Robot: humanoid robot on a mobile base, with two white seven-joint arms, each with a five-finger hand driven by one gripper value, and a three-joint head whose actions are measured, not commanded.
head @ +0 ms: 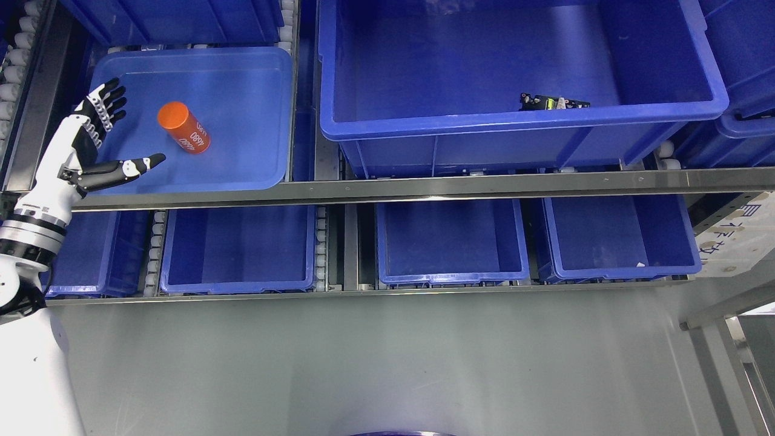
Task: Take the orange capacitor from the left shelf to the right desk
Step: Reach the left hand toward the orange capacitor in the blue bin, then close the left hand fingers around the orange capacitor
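From the head view, the left hand [100, 136] reaches in from the lower left over the near-left corner of a shallow blue tray [242, 72] on the upper shelf. Its fingers [108, 103] are spread wide and point toward the far side, the thumb [130, 168] stretched out to the right — it holds nothing. The orange capacitor [183, 127] stands upright near the middle of that tray, its round end turned up, white print along its body. It sits to the right of the fingers and the thumb, just beside the hand but apart from it.

To the right of the tray stands a large, deep blue bin [521, 121]; a small dark circuit part [554, 102] lies in it near the front wall, right of the middle. A metal rail [424, 184] runs across below the tray and the bin. Under it, on the lower shelf, is a row of smaller blue bins [451, 242]. Nearer still is a grey floor [363, 363]. At the right edge a metal frame [714, 315] shows — only partly in view.
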